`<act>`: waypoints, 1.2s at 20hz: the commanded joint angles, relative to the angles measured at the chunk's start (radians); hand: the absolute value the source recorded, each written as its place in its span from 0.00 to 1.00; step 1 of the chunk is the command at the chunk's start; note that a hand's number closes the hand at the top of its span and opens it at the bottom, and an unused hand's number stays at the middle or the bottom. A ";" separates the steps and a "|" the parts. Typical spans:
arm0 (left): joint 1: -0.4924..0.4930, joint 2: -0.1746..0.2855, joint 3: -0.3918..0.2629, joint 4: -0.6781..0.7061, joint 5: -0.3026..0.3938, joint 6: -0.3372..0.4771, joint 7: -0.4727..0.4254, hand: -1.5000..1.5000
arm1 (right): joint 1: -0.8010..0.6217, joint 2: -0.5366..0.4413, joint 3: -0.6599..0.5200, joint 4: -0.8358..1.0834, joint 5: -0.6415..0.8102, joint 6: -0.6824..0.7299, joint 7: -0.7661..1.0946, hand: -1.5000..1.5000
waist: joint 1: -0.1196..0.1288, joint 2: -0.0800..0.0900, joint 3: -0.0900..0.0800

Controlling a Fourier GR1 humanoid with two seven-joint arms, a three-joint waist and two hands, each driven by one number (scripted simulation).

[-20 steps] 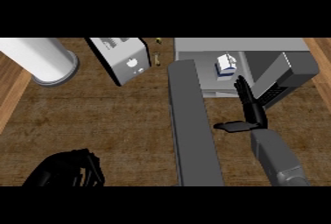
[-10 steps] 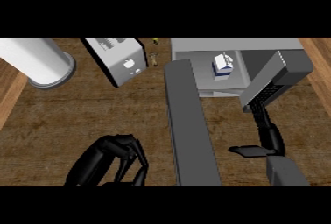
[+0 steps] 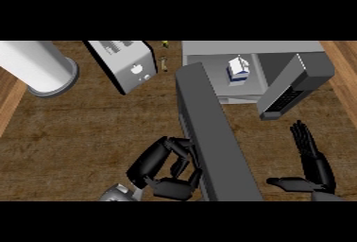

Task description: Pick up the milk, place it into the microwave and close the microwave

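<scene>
From the head view, looking steeply down on a brown wooden counter (image 3: 83, 132), the milk (image 3: 238, 70), a small white carton with a blue band, stands upright inside the pale cavity of the microwave (image 3: 251, 48), near the cavity's middle and apart from both hands. The microwave door (image 3: 213, 142) is swung wide open and runs as a long grey slab from the microwave's left front corner down toward the lower edge of the view. At the right of the cavity the dark control panel (image 3: 291, 85) juts out, with a keypad on its face. The left hand (image 3: 164, 165) sits just left of the door's lower half, its fingers curled with the tips against the door's left face; whether they hook over any edge cannot be told. The right hand (image 3: 311, 160) is on the other side of the door, below the control panel, with its fingers straight and pointing up the view and its thumb stuck out to the left, touching nothing. Left of the microwave stands a grey toaster (image 3: 127, 65), and further left a white cylinder (image 3: 33, 66) on a round grey base.
</scene>
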 commanded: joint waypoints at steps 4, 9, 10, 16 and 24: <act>-0.146 -0.001 -0.146 0.329 0.024 0.195 -0.101 1.00 | 0.146 -0.058 0.058 -0.272 -0.035 0.126 0.009 0.00 | -0.012 0.004 -0.001; -0.227 -0.001 -0.209 0.509 0.120 0.374 -0.294 1.00 | 0.218 -0.076 0.063 -0.397 -0.138 0.220 0.033 0.00 | -0.044 0.009 -0.002; -0.260 -0.001 -0.244 0.516 0.164 0.422 -0.300 1.00 | 0.180 -0.067 0.076 -0.412 -0.144 0.206 0.070 0.00 | -0.051 0.012 -0.003; -0.344 -0.001 -0.319 0.635 0.321 0.501 -0.357 1.00 | 0.218 -0.120 0.078 -0.563 -0.258 0.269 0.177 0.00 | -0.078 0.018 -0.004; -0.418 -0.001 -0.417 0.609 0.515 0.559 -0.379 1.00 | 0.235 -0.119 0.157 -0.739 -0.318 0.277 0.293 0.00 | -0.135 0.026 -0.007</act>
